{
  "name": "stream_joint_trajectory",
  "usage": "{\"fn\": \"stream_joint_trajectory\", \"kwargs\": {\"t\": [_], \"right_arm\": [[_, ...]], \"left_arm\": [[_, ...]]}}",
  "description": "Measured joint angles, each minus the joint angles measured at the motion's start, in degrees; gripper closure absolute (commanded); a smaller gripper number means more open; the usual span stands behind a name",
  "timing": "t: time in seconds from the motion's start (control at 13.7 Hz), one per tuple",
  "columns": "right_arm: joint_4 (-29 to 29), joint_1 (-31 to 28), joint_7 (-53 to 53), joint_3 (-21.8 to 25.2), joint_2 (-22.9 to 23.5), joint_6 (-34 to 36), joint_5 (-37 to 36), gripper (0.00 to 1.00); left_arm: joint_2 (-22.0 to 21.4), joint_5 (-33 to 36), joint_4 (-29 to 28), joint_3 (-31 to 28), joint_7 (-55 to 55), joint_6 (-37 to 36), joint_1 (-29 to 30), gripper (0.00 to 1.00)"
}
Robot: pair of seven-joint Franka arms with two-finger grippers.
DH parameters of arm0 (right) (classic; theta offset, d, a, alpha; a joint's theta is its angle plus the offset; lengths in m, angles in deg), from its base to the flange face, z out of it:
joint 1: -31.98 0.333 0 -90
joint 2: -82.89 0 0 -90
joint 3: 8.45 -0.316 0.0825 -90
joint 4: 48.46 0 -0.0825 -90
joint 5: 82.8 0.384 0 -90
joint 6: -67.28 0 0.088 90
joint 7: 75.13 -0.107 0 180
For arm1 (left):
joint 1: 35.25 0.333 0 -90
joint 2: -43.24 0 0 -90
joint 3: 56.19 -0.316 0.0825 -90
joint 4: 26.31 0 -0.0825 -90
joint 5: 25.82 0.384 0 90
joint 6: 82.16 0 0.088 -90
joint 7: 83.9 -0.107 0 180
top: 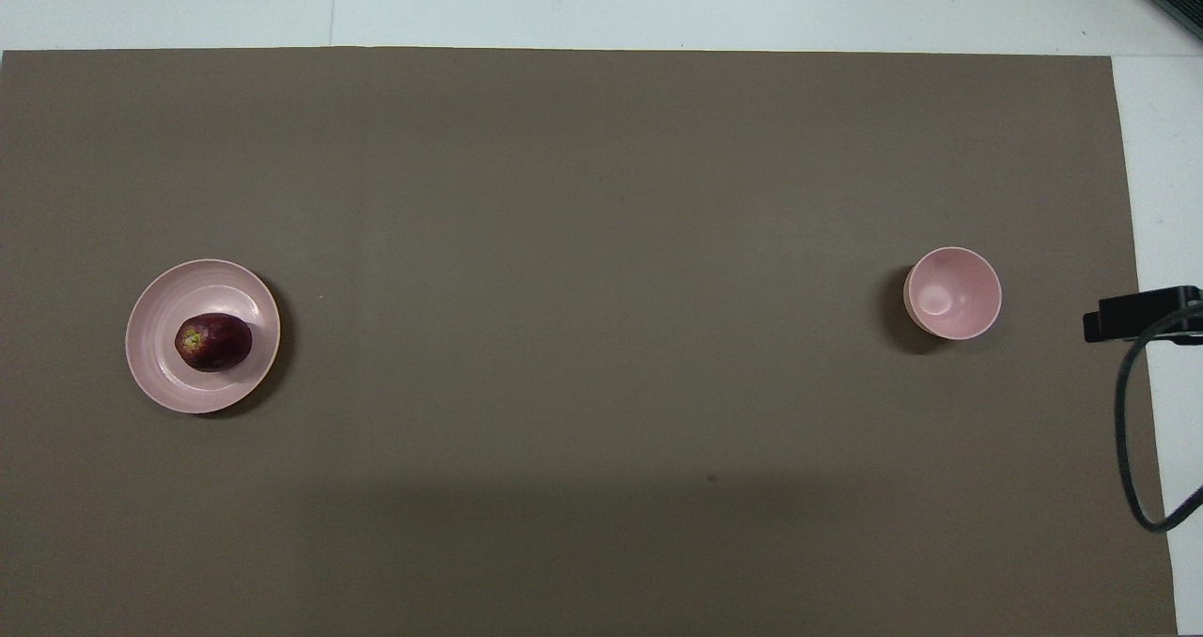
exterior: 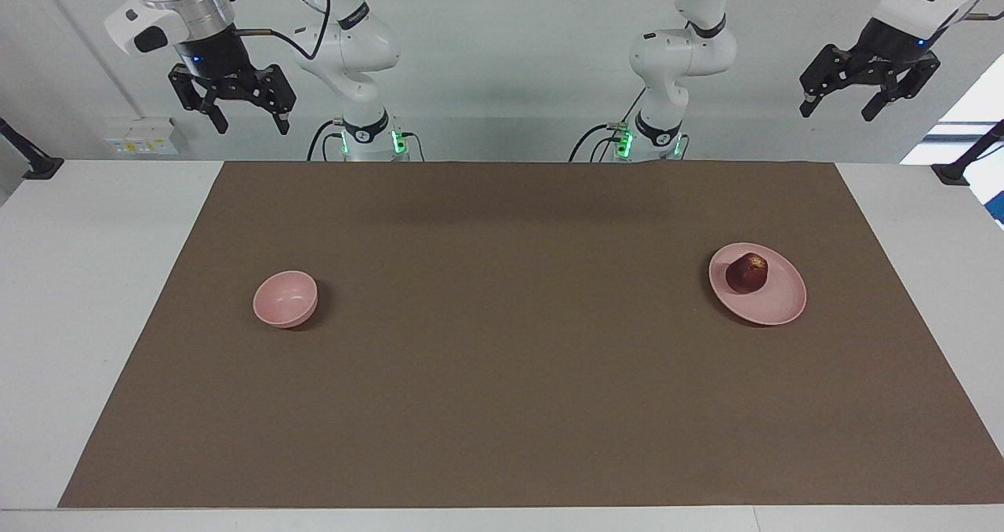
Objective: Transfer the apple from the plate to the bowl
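apple [exterior: 746, 273]: on plate [exterior: 776, 304], L-arm end of brown mat [exterior: 502, 406]
bowl [exterior: 285, 299]: empty, R-arm end, well apart
L gripper [exterior: 841, 110]: raised, wide open, holds nothing, waiting
R gripper [exterior: 249, 125]: same

You won't find any text here you can read. One candidate is the wall socket panel [exterior: 141, 136], on the wall below the right gripper [exterior: 243, 120]: it carries a small yellow sticker, but its marking is too small to make out. The apple [exterior: 746, 272], plate [exterior: 776, 300] and bowl [exterior: 285, 299] bear no lettering.
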Motion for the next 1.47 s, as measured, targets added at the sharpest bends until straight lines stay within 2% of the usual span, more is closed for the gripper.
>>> {"fn": "stream_joint_trajectory", "kwargs": {"t": [0.95, 1.47], "right_arm": [[0.0, -0.03, 0.0, 0.0, 0.0, 0.0, 0.0, 0.0], [-0.01, -0.04, 0.0, 0.0, 0.0, 0.0, 0.0, 0.0]], "left_arm": [[-0.02, 0.01, -0.18, 0.1, 0.02, -0.08, 0.07, 0.0], [-1.45, -0.01, -2.49, 0.23, 0.02, -0.1, 0.07, 0.0]]}}
